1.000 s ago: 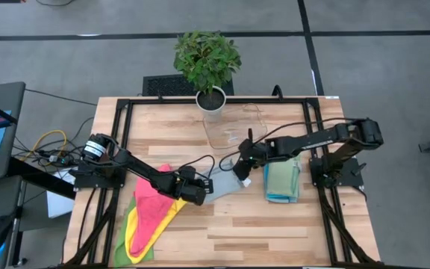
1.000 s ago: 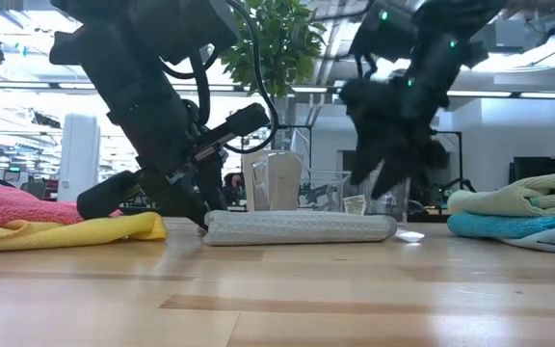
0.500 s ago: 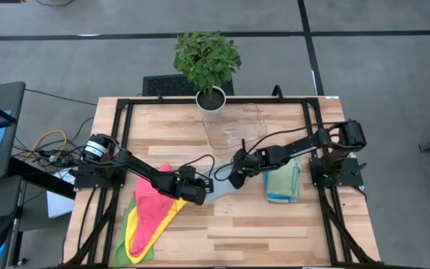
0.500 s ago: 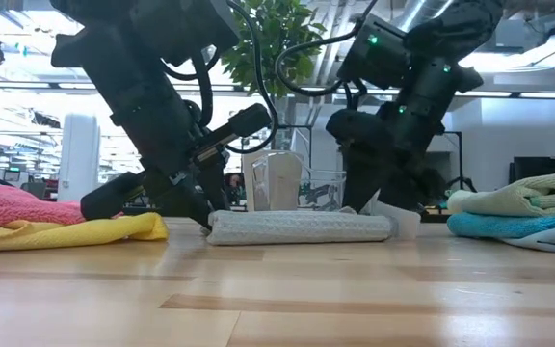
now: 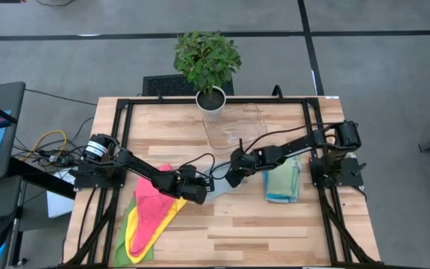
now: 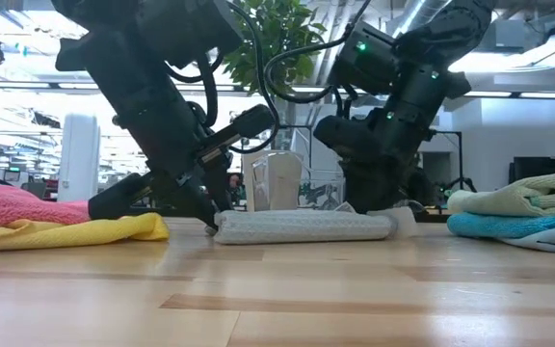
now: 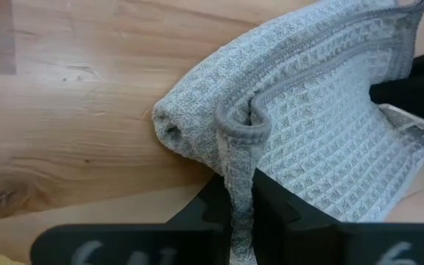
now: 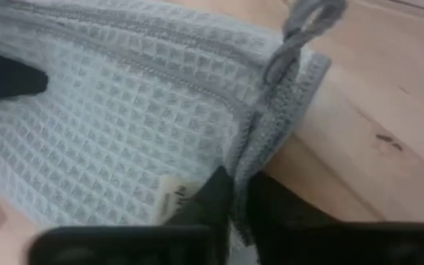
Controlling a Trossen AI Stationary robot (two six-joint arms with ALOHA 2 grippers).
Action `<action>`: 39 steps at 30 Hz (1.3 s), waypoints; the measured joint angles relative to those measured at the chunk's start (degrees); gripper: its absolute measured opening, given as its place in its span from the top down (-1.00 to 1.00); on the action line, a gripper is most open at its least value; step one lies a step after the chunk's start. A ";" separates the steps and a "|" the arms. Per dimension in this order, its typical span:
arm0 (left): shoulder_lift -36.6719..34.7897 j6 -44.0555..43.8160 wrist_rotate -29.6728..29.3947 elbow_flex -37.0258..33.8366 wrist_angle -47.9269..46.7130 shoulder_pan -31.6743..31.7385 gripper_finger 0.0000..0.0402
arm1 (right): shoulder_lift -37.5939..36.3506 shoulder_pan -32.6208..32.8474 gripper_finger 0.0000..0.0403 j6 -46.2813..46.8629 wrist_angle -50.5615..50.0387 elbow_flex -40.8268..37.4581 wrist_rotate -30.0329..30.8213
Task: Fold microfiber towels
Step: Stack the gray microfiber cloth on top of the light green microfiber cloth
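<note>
A light grey waffle towel (image 5: 219, 188) lies folded in a long flat bundle (image 6: 302, 227) on the wooden table's middle. My left gripper (image 5: 199, 194) is shut on its left end, and my right gripper (image 5: 232, 179) is shut on its right end. Pink, yellow and green towels (image 5: 151, 213) lie spread in a heap at the near left. A folded green towel on a blue one (image 5: 282, 181) forms a stack at the right. My left gripper pinches the grey towel's hemmed edge (image 7: 235, 193) between its two fingers, at the bundle's left end. The fingers slant down from the table's left. The rolled fold (image 7: 175, 125) beside them rests on the table. My right gripper pinches the towel's hemmed edge (image 8: 252, 165) between its two fingers, just below the hanging loop (image 8: 308, 15). It comes slanting down from the table's right. The towel's right end (image 6: 383, 224) lies on the table.
A clear plastic tray (image 5: 234, 128) and a potted plant (image 5: 209, 67) stand at the far middle, behind the grey towel. Bare wood (image 5: 260, 232) stretches along the near edge. Black frame rails (image 5: 118, 134) run along the table's sides.
My right gripper has come down and toward the table's left, from above the towel's right end onto it, and now has the hem between its fingers. The grey towel has stayed lying on the table.
</note>
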 joint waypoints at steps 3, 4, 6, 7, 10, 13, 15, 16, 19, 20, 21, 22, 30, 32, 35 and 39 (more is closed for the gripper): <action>-0.02 0.58 0.53 0.00 0.07 0.20 0.96 | 0.03 -0.05 0.89 -1.43 0.30 0.04 -1.32; -0.04 0.51 0.68 0.00 0.28 0.24 0.97 | 0.03 -0.07 0.91 -1.75 0.46 0.04 -1.85; -0.02 0.41 0.94 -0.04 1.62 0.30 0.97 | -0.45 -0.52 0.89 -1.89 0.32 0.04 -3.14; 0.00 0.48 1.47 -0.04 2.82 0.36 0.97 | -0.90 -0.64 0.88 -2.03 0.00 0.00 -3.86; -0.06 1.02 2.72 -0.04 6.65 0.36 0.98 | -3.97 -0.64 0.91 -3.76 -3.15 -0.44 -4.78; -0.20 0.49 2.80 -0.04 9.06 0.34 0.99 | -8.12 -1.55 0.91 -5.09 -5.77 -0.26 -4.87; -0.20 -0.43 2.69 -0.04 10.49 0.33 0.99 | -11.29 -2.27 0.91 -6.25 -9.55 -0.26 -4.34; -0.20 -0.80 2.64 0.11 11.22 0.33 0.99 | -12.56 -2.50 0.91 -6.59 -10.77 -0.26 -4.09; -0.22 -0.50 1.62 2.25 11.54 0.35 0.99 | -16.99 -2.72 0.91 -8.07 -15.22 -0.28 -4.19; -0.22 0.02 1.37 3.39 11.39 0.31 0.99 | -18.44 -2.72 0.91 -8.33 -16.52 -0.26 -4.19; -0.22 0.49 0.98 4.61 11.38 0.27 0.99 | -19.78 -2.81 0.91 -8.76 -17.99 -0.24 -4.06; -0.22 1.12 0.49 6.12 11.39 0.29 0.99 | -21.14 -2.85 0.91 -8.95 -19.82 -0.24 -3.96; 1.06 7.22 -1.82 19.76 11.77 1.21 1.00 | -31.90 -2.72 0.91 -8.99 -36.05 -0.15 -4.53; 2.53 9.05 -1.80 23.71 12.03 1.69 1.00 | -34.18 -2.72 0.91 -8.96 -40.86 0.48 -4.85; 5.97 10.32 -0.99 29.20 12.79 2.47 0.99 | -36.84 -2.69 0.91 -9.48 -49.87 2.30 -4.86; 13.35 11.38 1.97 38.38 13.25 3.00 0.94 | -39.53 -2.70 0.91 -11.08 -58.47 4.22 -2.24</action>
